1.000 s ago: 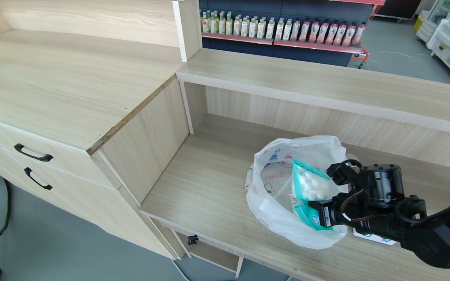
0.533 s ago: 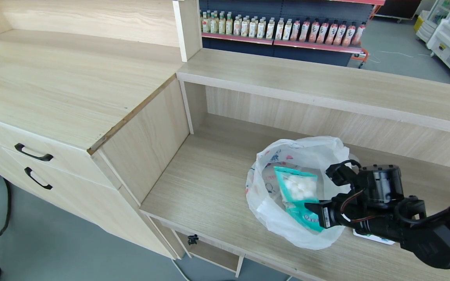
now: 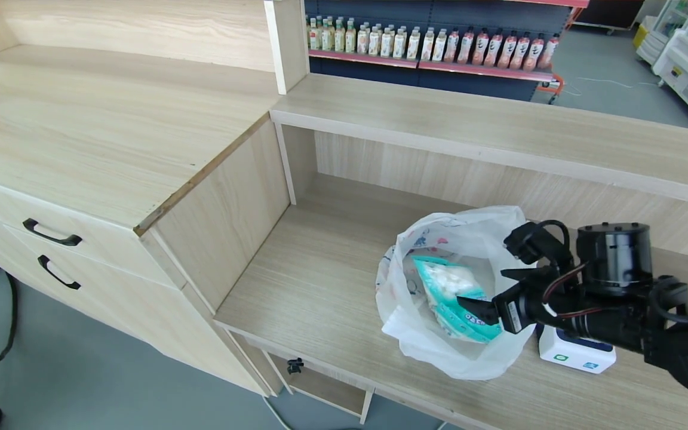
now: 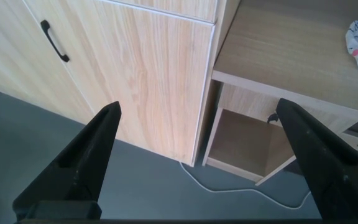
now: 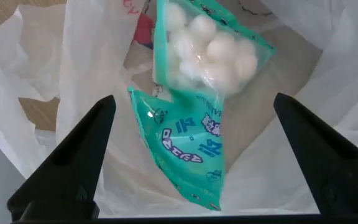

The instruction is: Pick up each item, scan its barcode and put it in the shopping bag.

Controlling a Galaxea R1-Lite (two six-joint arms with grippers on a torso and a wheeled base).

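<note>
The right gripper (image 3: 487,291) hangs over the mouth of the shopping bag (image 3: 433,352). Its two dark, wedge-shaped fingers (image 5: 73,162) are spread wide and grip nothing.

The bag is thin, white, crinkled plastic with a faint coloured print. It slumps open on the lower wooden counter (image 3: 320,286), towards the right of the scene. Inside it lies a glossy teal packet (image 3: 448,295), a soft pouch folded in the middle. A clear window in its farther half shows a cluster of round white balls. In the right wrist view the packet (image 5: 197,93) rests on the bag (image 5: 55,93) lining between the spread fingers, and neither seems to touch it.

A small white box with rounded corners (image 3: 577,355) sits on the counter just right of the bag.

The left gripper (image 4: 197,109) is held high beside the pale wood-grain cabinet (image 4: 160,74). Its flat black fingers (image 4: 86,155) are wide apart with nothing between them, above a grey floor (image 4: 135,186). Left in the head view are drawers with curved black handles (image 3: 50,236). Rows of bottles (image 3: 427,45) stand on a far shelf.
</note>
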